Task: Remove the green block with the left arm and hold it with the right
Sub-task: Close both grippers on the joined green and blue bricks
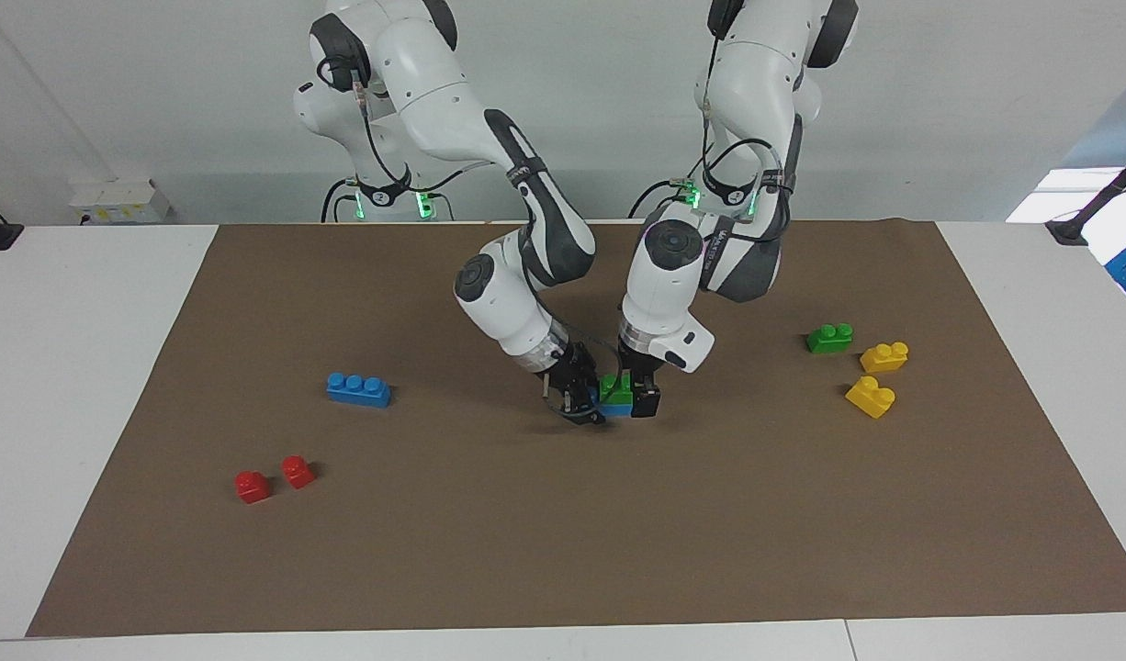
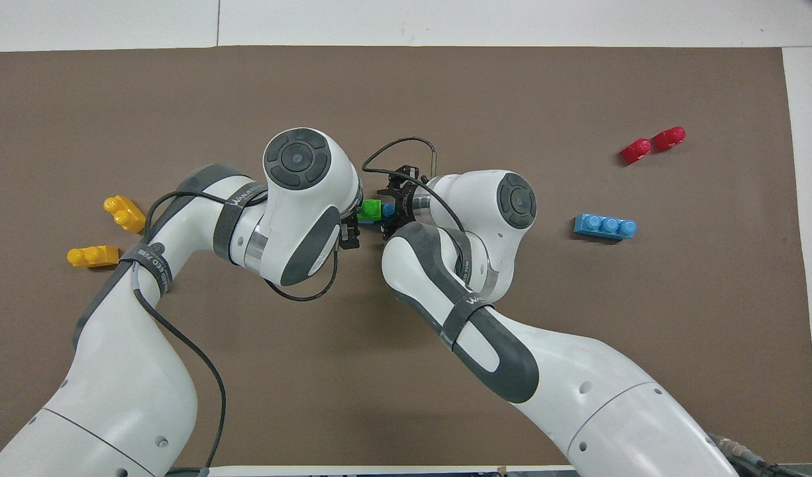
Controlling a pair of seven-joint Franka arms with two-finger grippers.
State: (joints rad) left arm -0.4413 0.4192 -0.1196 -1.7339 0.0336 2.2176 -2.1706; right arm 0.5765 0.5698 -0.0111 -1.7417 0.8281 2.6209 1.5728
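A green block [image 1: 615, 386] sits on a small blue brick [image 1: 618, 408] near the middle of the brown mat; it also shows in the overhead view [image 2: 369, 210], with the blue brick [image 2: 387, 211] beside it. My left gripper [image 1: 631, 395] comes down from above and is open by the green block. My right gripper [image 1: 581, 404] is tilted in from the right arm's end and is closing on the blue brick. A second green block [image 1: 829, 338] lies toward the left arm's end; the left arm hides it in the overhead view.
Two yellow bricks [image 1: 884, 356] [image 1: 871, 397] lie beside the second green block. A blue three-stud brick [image 1: 358, 389] and two red bricks [image 1: 252, 486] [image 1: 297, 471] lie toward the right arm's end. The brown mat [image 1: 563, 551] covers the table.
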